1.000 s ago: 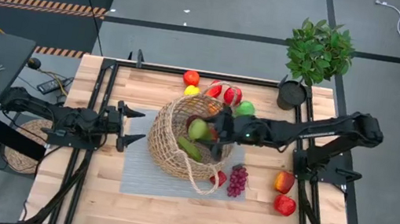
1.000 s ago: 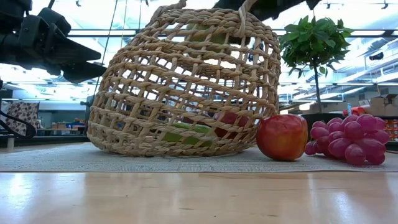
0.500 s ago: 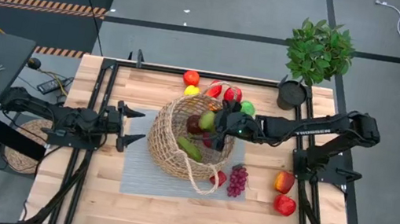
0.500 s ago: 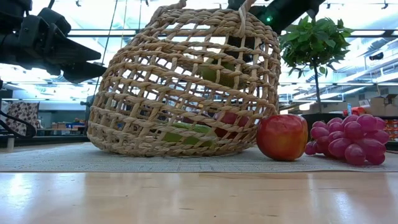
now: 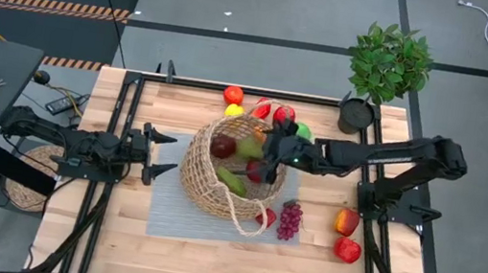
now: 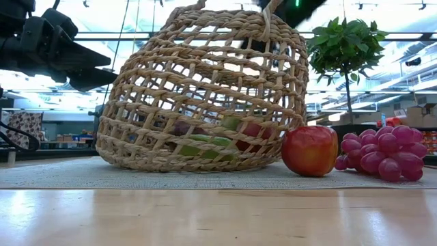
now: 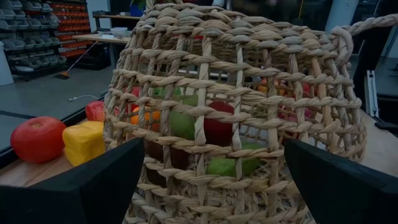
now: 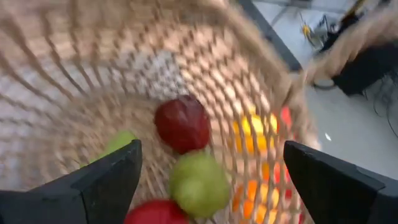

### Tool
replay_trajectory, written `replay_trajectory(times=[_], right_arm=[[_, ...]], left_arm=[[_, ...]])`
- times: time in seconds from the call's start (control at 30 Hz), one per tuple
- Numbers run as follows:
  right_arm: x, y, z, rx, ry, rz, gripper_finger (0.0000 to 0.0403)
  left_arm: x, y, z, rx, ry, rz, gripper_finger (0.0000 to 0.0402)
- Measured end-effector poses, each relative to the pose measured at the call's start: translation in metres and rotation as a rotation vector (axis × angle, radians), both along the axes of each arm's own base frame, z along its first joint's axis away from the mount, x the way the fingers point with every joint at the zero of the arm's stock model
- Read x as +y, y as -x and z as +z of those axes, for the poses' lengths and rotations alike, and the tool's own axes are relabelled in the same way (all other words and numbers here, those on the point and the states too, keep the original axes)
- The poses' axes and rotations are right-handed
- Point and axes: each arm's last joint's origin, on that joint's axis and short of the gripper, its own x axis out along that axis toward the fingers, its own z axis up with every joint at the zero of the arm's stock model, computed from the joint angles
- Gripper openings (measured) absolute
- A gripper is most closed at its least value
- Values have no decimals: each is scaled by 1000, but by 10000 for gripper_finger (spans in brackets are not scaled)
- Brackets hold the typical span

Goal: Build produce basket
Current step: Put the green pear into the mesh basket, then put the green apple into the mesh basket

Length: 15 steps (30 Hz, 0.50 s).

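Now over the wicker basket (image 5: 224,174), right claw (image 5: 273,151) hovering at the rim's 2 o'clock edge, fingers spread wide with nothing between them. Basket standing mid-surface on a grey mat (image 5: 170,211), mouth tipped toward the right arm. Inside: dark red apple (image 8: 182,124), green apple (image 8: 199,184), red piece (image 8: 157,211), a long green vegetable (image 5: 230,182) on the bottom. Outside at 5 o'clock of the basket, red apple (image 6: 311,151) touching the weave, purple grapes (image 6: 382,152) just beside it. Left claw (image 5: 159,153) waiting at 9 o'clock, fingers spread, near the basket wall but apart.
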Motion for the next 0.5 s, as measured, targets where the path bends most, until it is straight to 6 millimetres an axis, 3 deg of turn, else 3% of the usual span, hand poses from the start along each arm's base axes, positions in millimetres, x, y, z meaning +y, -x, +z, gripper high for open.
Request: replay_trajectory(times=[0.23, 0.5], right_arm=[[12, 16, 62, -74, -2, 34, 392], [4, 63, 100, -216, 17, -21, 392]], left_arm=[[0, 0, 0, 1, -1, 0, 394], [0, 0, 0, 1, 0, 0, 394]])
